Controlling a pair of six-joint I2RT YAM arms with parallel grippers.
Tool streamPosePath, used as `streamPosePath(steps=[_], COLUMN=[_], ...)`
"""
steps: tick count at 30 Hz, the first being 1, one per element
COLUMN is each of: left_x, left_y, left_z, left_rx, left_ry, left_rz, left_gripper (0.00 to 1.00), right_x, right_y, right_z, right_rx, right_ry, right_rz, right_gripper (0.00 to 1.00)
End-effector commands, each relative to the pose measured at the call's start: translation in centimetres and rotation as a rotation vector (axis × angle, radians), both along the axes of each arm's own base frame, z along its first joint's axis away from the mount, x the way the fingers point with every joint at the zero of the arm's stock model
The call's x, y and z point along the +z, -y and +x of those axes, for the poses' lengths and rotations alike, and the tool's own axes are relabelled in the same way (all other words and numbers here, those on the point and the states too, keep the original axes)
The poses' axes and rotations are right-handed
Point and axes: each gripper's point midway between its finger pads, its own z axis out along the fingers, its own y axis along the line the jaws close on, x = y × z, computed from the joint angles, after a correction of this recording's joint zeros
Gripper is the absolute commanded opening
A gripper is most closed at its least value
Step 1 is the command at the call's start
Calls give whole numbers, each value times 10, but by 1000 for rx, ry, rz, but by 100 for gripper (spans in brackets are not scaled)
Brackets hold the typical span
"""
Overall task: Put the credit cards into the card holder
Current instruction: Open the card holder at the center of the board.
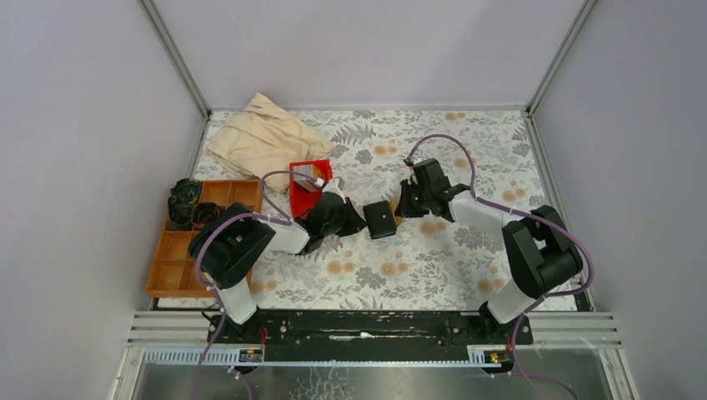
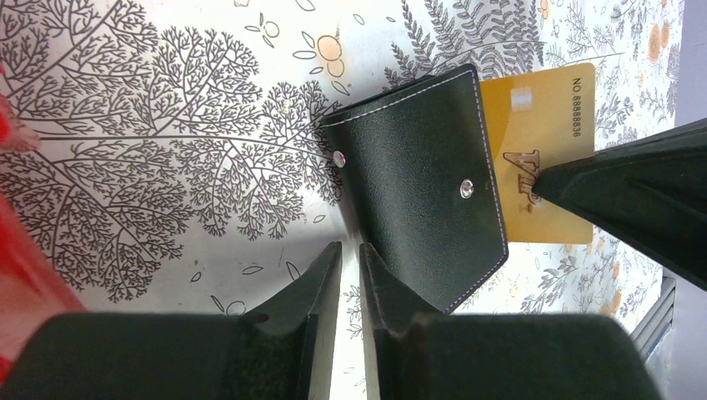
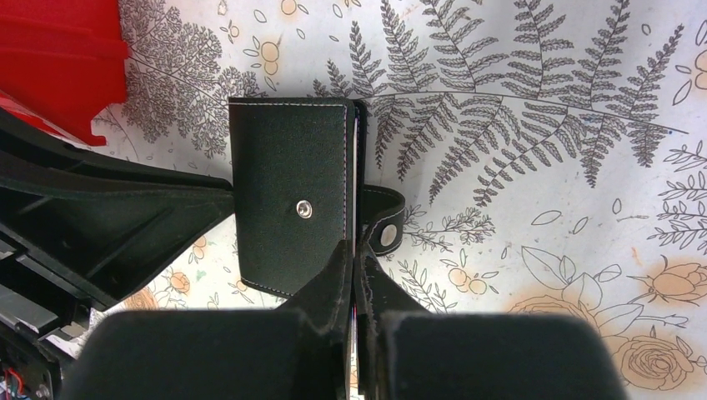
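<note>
Card holder (image 1: 381,220) tilted up on its left edge | right pincer (image 3: 353,258) clenched on gold card (image 2: 542,150) — I slide it in at a downward slant | left pincer (image 2: 350,258) clenched, empty, bracing.

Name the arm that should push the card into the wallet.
Right. Its gripper pinches the gold card, which sticks out from the wallet. The left gripper is nearly shut on nothing at the wallet's opposite side.

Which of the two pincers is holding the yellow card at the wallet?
The right pincer: it is shut on the yellow card, which sticks out of the black wallet. The left pincer holds nothing.
</note>
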Motion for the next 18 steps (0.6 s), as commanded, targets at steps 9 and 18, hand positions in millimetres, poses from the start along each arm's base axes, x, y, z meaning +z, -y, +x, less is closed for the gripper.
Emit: streamPosePath(steps=[9, 18], left_x=[-47, -49], left_y=[-23, -25], left_z=[-24, -27], left_rx=[-4, -6], left_ry=[-114, -115], left_rz=[120, 124], left_gripper=[21, 21], right_x=[10, 19], right_y=[-5, -7], right_z=[-1, 1], right_rx=[-7, -14], right_ry=[29, 44], right_rz=[65, 87], right_gripper=[0, 0])
